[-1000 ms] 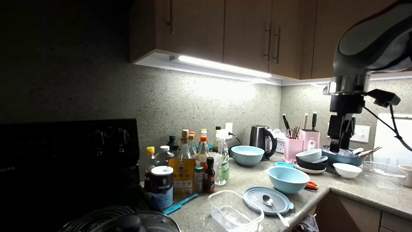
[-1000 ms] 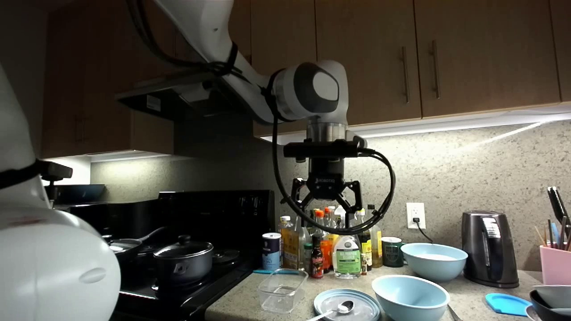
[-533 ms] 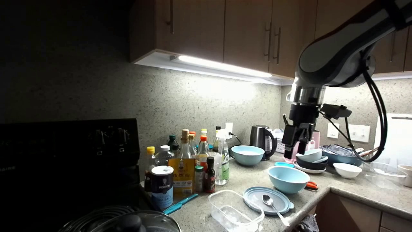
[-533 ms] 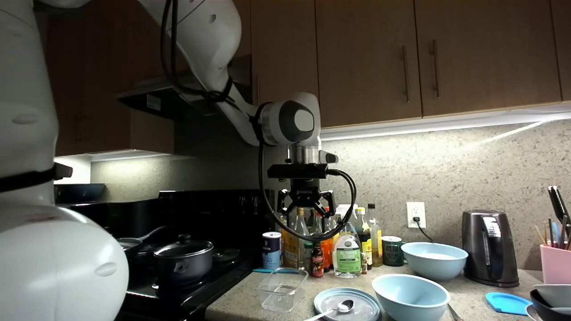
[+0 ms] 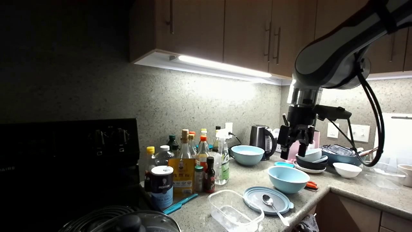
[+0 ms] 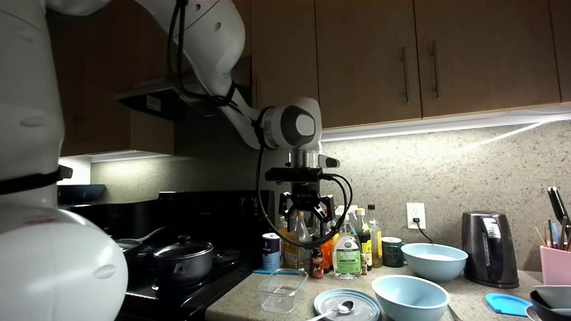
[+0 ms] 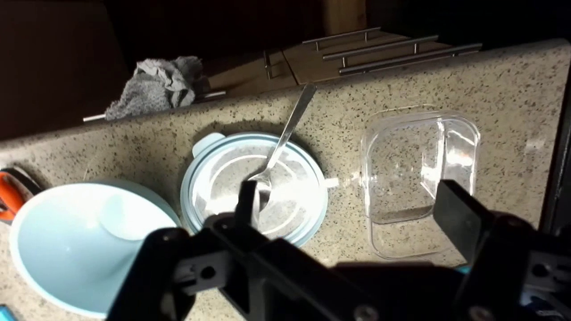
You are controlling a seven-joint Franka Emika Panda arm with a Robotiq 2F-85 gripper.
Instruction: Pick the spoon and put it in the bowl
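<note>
Spoon (image 7: 282, 145) lies on the lid (image 7: 216, 174), handle out to the front edge of the counter (image 7: 341, 122); bowl (image 7: 67, 249) beside the lid, nearer the inner corner. I've just swung the gripper (image 7: 352, 207) in and lower, spread, gripping nothing: likely approach, lining up still needed.

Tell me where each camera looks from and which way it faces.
An exterior view: near the stove, facing along the countertop toward the kettle; arm and end effector show at right.
An exterior view: close by the arm, facing the spray bottle and backsplash; arm at left, end effector near center.
Wrist view: above the end effector, facing down at spoon and lid; open fingers show.
Both exterior views share the kettle; all three, the spoon.
</note>
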